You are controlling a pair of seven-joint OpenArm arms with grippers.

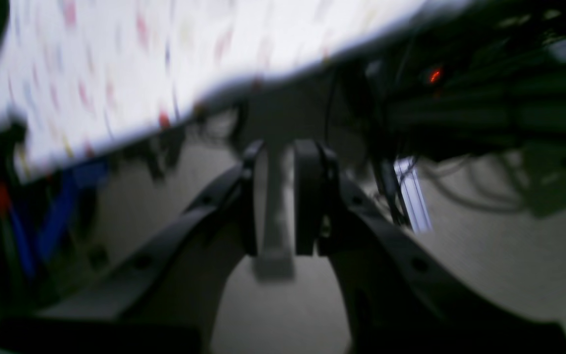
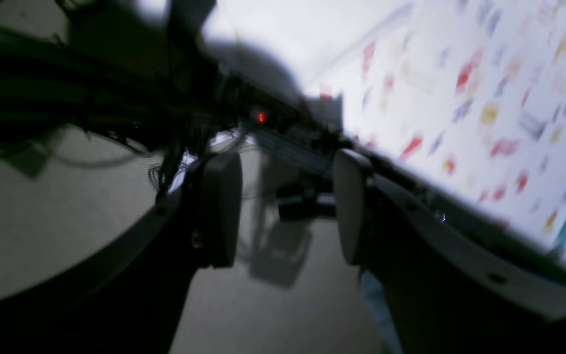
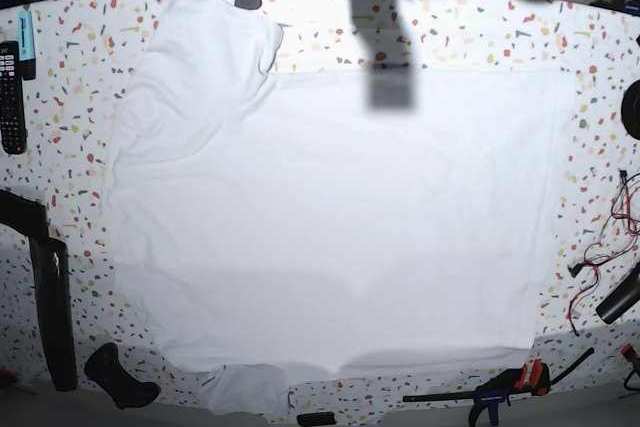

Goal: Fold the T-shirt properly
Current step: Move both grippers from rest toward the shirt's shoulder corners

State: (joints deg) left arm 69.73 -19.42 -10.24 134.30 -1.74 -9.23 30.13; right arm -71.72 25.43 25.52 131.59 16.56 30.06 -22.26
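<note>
A black remote lies at the table's left edge, the T-shirt spreads flat across its middle, and both blurred wrist views show floor and the table's edge: right gripper parted wide, left gripper narrowly apart, both empty.
</note>
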